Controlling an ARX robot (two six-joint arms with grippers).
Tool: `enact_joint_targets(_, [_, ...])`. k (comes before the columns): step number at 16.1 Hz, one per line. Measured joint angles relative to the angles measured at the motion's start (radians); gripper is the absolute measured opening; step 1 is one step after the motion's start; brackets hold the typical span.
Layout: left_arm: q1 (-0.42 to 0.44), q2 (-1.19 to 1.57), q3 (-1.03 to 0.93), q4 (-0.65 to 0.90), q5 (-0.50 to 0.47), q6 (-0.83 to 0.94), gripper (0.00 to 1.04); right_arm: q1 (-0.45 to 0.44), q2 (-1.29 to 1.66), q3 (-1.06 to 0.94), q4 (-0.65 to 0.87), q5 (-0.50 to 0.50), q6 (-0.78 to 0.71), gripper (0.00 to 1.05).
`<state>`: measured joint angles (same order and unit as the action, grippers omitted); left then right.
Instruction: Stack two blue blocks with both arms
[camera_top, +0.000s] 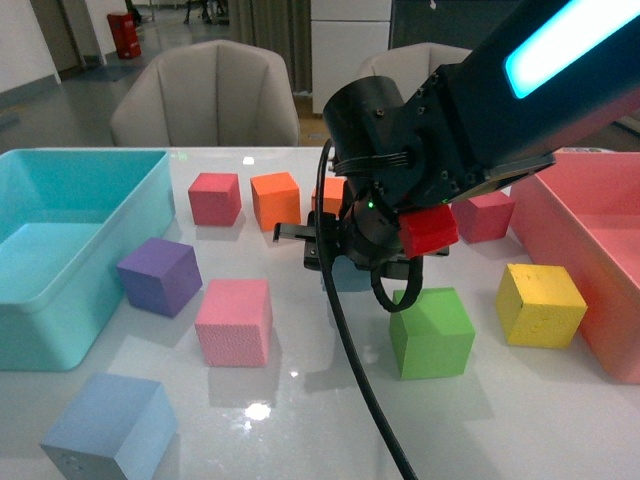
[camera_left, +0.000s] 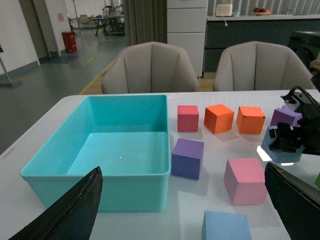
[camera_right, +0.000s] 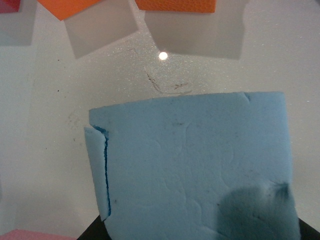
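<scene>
My right gripper (camera_top: 335, 250) hangs over the middle of the table and is shut on one blue block (camera_top: 350, 276), held just above the surface and mostly hidden behind the wrist. That block fills the right wrist view (camera_right: 195, 165) and also shows in the left wrist view (camera_left: 274, 150). The other blue block (camera_top: 110, 425) sits at the near left of the table. In the left wrist view it (camera_left: 226, 226) lies low between the fingers (camera_left: 75, 207) of my open left gripper (camera_left: 182, 170), which is above it and apart from it.
A teal bin (camera_top: 60, 290) stands at the left and a pink bin (camera_top: 600, 260) at the right. A purple cube (camera_top: 160, 275), pink cube (camera_top: 235, 320), green cube (camera_top: 432, 332), yellow cube (camera_top: 540, 303), red cube (camera_top: 215, 198) and orange cube (camera_top: 276, 200) lie around the right gripper.
</scene>
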<state>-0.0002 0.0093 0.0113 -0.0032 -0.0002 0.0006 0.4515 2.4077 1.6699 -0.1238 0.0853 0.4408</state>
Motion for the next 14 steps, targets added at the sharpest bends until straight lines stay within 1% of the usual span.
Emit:
enact_joint_targets(5, [0.000,0.000,0.000,0.000,0.000,0.000,0.98,0.026,0.077,0.115,-0.086,0.058,0.023,0.43])
enact_joint_targets(6, [0.000,0.000,0.000,0.000,0.000,0.000,0.98,0.026,0.078,0.119,-0.086,0.058,0.023,0.64])
enact_joint_targets(7, [0.000,0.000,0.000,0.000,0.000,0.000,0.98,0.026,0.078,0.119,-0.085,0.058,0.023,0.75])
enact_joint_targets(8, [0.000,0.000,0.000,0.000,0.000,0.000,0.98,0.026,0.078,0.118,-0.081,0.058,0.023,0.82])
enact_joint_targets(10, [0.000,0.000,0.000,0.000,0.000,0.000,0.98,0.026,0.077,0.116,-0.078,0.058,0.025,1.00])
enact_joint_targets(11, [0.000,0.000,0.000,0.000,0.000,0.000,0.98,0.026,0.073,0.107,-0.069,0.061,0.026,0.97])
enact_joint_targets(14, [0.000,0.000,0.000,0.000,0.000,0.000,0.98,0.025,0.024,0.065,-0.045,0.062,0.031,0.98])
